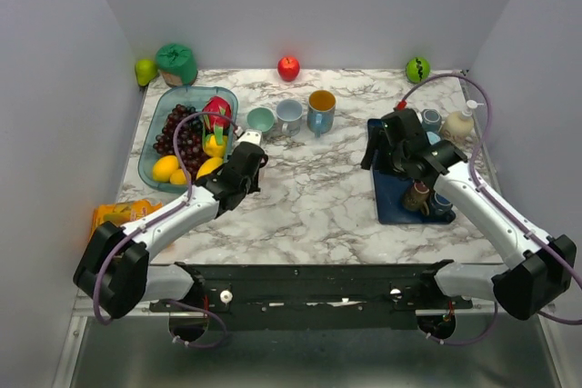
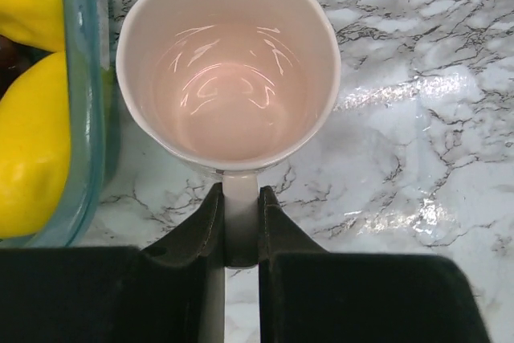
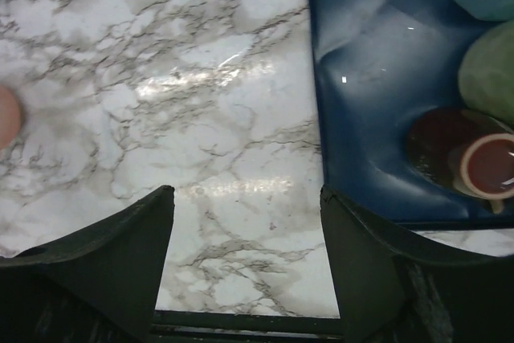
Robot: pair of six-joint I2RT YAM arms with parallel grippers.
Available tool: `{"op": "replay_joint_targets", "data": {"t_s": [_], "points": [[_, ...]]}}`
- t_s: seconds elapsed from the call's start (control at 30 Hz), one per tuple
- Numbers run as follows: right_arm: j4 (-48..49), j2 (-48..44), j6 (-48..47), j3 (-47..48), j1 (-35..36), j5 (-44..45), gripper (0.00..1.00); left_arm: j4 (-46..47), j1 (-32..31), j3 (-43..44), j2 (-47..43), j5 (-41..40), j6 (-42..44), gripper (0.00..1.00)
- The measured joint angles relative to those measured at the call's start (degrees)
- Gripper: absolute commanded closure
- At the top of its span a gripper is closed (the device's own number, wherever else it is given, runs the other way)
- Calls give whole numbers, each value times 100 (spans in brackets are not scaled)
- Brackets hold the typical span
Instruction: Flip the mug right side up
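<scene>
Handling: I judge the mug to be stiff glazed ceramic. The wall looks glossy and likely slippery, and it would chip if knocked on the hard worktop. It is probably of moderate weight, hanging off-centre when carried by one side.
Hold: The handle is my pick. It is a flat strap that two fingers can pinch squarely, whereas the round body would roll out of a narrow grip.
Look: Pink outside, pale pinkish sheen inside, with a plain rim and no chips that I can see. The inside shows nothing in it.
Attitude: The left wrist view looks straight into the mouth with worktop around it, so I reckon the mug is mouth-up or close to it. I cannot tell whether its base is resting down.
Place: The mug is just beside the tray, off its right wall near the front corner, a narrow strip of worktop between them. Yellow fruit lies inside that wall.
Left fingers: Closed narrow, clamped on the handle from both sides.
Right fingers: Spread wide and gripping nothing, over bare worktop well apart from the tray, beside a blue mat.
Caution: I would let go slowly, since a one-sided pinch can twist the mug as it frees.
</scene>
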Motion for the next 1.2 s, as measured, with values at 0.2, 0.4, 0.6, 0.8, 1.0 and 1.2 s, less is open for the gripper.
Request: {"op": "replay_joint_targets", "data": {"t_s": [0.2,0.4,0.6,0.8,1.0,1.2], "points": [[-297,-363,44,-273,-413,337,18,636,111,39,643,94,-111,100],[-520,-592,61,-306,-562,487,16,1001,330,39,852,131,-382,67],[-894,-625,179,-306,-621,813,11,918,356,37,833,120,-575,37],[-1325,-625,455,-367,-686,1165,9,772,356,39,483,129,-629,27],[-1517,-634,671,-881,-693,1320,4,457,356,96,-160,238,-706,15],[-1497,-494,728,-1196,-750,1375,3,175,356,155,-874,535,-789,4]]}}
